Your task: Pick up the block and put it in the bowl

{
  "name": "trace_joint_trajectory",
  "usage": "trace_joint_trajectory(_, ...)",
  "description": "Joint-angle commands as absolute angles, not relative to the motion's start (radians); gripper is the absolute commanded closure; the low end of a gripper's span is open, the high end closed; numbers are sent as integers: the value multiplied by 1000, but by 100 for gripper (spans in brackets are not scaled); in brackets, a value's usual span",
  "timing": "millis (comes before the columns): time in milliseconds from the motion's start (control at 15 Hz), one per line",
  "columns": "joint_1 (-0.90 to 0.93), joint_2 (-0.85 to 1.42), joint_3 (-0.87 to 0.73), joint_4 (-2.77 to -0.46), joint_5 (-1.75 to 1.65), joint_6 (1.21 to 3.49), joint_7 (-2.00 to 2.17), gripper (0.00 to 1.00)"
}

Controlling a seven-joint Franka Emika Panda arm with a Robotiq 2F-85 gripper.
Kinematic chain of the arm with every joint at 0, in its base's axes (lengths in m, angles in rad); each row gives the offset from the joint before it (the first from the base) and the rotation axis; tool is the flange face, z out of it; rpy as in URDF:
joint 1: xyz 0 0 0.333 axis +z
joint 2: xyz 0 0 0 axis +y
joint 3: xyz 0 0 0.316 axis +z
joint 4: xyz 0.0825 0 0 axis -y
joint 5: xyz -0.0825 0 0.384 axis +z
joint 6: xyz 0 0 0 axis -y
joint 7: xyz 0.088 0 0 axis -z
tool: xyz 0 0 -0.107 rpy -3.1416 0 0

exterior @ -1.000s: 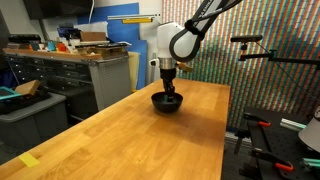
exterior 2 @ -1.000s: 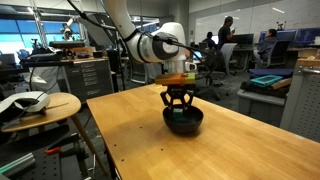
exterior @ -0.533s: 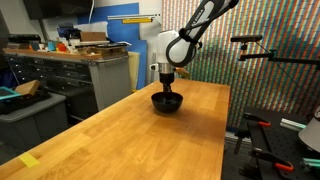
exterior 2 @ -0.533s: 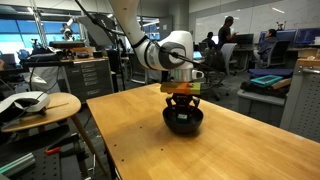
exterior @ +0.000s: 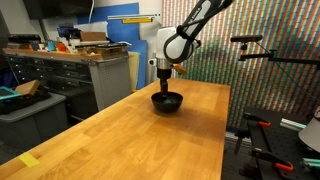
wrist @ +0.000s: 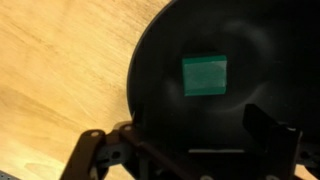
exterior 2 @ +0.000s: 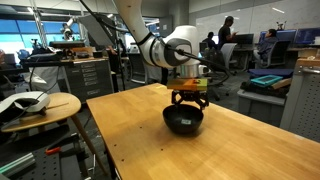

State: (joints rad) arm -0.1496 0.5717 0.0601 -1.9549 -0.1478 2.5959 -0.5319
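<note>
1. The robot arm (exterior: 195, 20) reaches down from above the far edge of the desk. Its white wrist points straight down, seen in both exterior views.
2. The gripper (exterior 2: 188, 100) hangs just above the bowl (exterior 2: 184, 123), close to the rim but apart from it.
3. In the wrist view the two fingers (wrist: 88, 150) stand wide apart, one at each side of the picture's lower edge. Nothing is held between them.
4. The block (wrist: 204, 75), a small green square seen from above, lies flat on the dark inside of the bowl (wrist: 160, 60), near its middle. It touches neither finger. It can be faintly made out in one exterior view.
5. The bowl sits on a pale wooden desk (exterior: 130, 140), near the far edge, with bare wood all around it.
6. A small strip of yellow tape (exterior: 30, 160) lies near the desk's front corner, well apart from the bowl.
7. Beyond the desk in an exterior view stand a grey drawer cabinet (exterior: 60, 75) with clutter on top and a black stand (exterior: 262, 50) before a patterned wall.
8. In an exterior view, an open office lies behind, with a round side table (exterior 2: 40, 105) beside the desk, a teal tray (exterior 2: 265, 80), and a person (exterior 2: 228, 30) far back.
9. Nothing stands between the gripper and the bowl.
</note>
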Motion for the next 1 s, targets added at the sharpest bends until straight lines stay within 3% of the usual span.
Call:
trace_joint_trajectory(0, -165, 520, 64, -1929, -96, 2532, -475, 0)
trace_joint_trajectory(933, -141, 346, -73, -1874, -18, 2192, -15, 0)
